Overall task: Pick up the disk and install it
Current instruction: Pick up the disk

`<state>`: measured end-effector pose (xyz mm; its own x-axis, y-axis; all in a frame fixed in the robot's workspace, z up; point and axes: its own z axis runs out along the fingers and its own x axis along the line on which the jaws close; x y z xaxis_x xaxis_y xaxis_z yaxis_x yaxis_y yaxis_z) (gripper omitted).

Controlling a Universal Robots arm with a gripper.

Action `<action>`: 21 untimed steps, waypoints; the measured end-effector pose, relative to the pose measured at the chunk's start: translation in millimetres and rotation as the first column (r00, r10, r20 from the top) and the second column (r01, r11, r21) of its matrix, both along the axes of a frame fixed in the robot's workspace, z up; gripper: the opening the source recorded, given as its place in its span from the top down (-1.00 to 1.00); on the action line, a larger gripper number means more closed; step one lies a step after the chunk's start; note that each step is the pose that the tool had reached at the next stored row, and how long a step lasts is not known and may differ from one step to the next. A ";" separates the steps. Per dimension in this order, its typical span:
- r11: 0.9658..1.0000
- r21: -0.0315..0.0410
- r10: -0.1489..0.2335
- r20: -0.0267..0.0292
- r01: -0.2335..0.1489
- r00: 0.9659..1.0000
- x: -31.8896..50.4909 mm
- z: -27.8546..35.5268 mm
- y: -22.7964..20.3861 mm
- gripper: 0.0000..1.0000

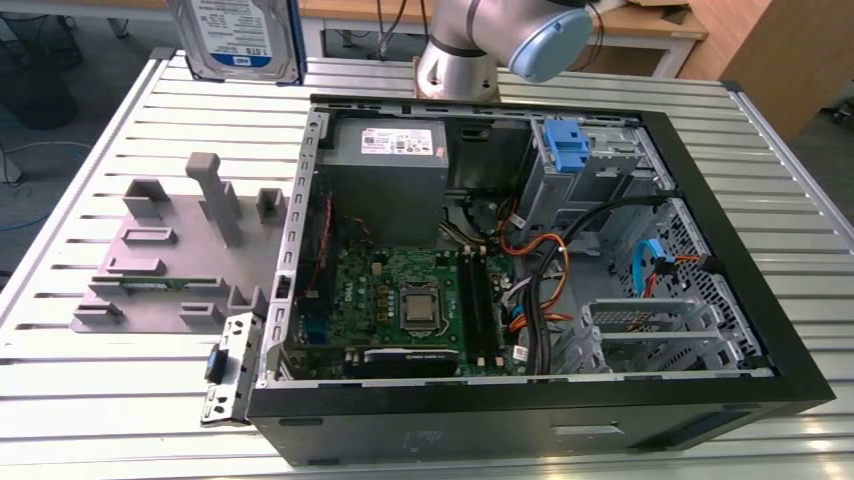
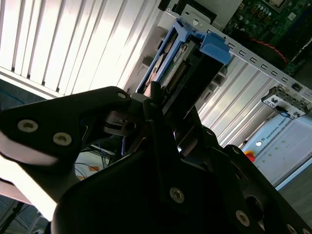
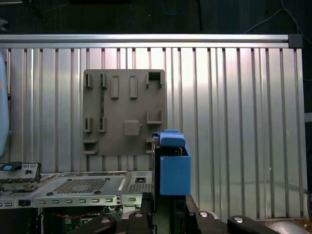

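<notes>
The disk [image 2: 183, 68] is held tight between the black jaws, as seen in the second wrist view. The jaws are closed on its two sides. A blue tab [image 2: 214, 46] is seen at the end of the disk that is away from the jaws. In the first wrist view the blue frame [image 3: 174, 173] around the disk is seen sticking out past the jaws. The disk is held up in the air over the desk [image 3: 234, 122], and nothing else is touched by it. In the exterior view it is seen high up and upright, over the far part of the desk at the exterior view's left. Its white and blue label is turned to the camera.

Lower down, an open computer case [image 1: 707, 250] is laid on its side on the desk. A green board [image 1: 400, 295], a grey power box [image 1: 387, 150] and a blue bracket [image 1: 567, 145] are seen inside it. A grey plate [image 1: 174, 250] with small blocks on it is laid flat just beside the case, at the exterior view's left. The arm [image 1: 461, 60] is seen at the far side of the case.
</notes>
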<state>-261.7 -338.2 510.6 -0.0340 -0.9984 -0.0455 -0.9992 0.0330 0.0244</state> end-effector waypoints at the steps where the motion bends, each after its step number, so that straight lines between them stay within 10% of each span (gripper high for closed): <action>1: 1.000 0.000 0.000 0.000 0.000 1.000 0.0 0.0 0.0 0.30; 21: 1.000 0.000 0.000 0.000 0.000 1.000 9.6 -0.4 0.0 0.30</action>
